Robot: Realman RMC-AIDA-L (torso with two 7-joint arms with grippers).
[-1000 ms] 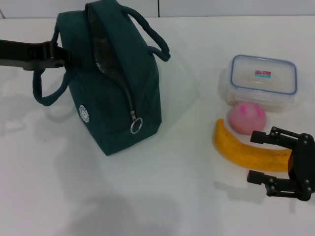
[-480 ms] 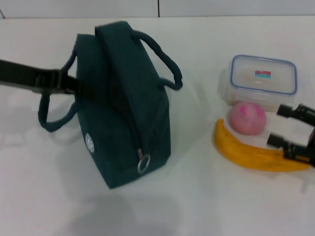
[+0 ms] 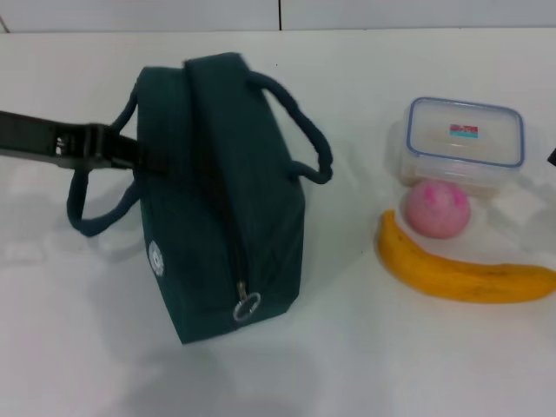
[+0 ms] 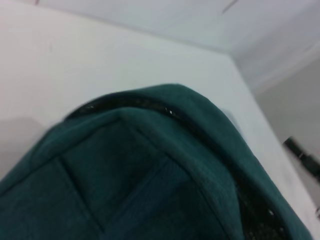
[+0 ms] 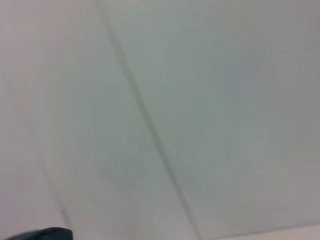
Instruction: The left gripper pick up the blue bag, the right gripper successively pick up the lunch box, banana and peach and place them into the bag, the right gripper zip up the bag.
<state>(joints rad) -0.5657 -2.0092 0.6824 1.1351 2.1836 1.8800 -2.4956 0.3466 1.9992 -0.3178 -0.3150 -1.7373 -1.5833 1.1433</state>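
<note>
While gripped by the left gripper (image 3: 130, 152), the blue bag (image 3: 221, 191) stands upright.

Head cam looks forward and down over the whole table (image 3: 365, 365). Left wrist cam sits right against the blue bag (image 4: 150, 170) (also in head view (image 3: 221, 187)). Right wrist cam faces pale, seamed surface; overlap with the others cannot be told.
</note>
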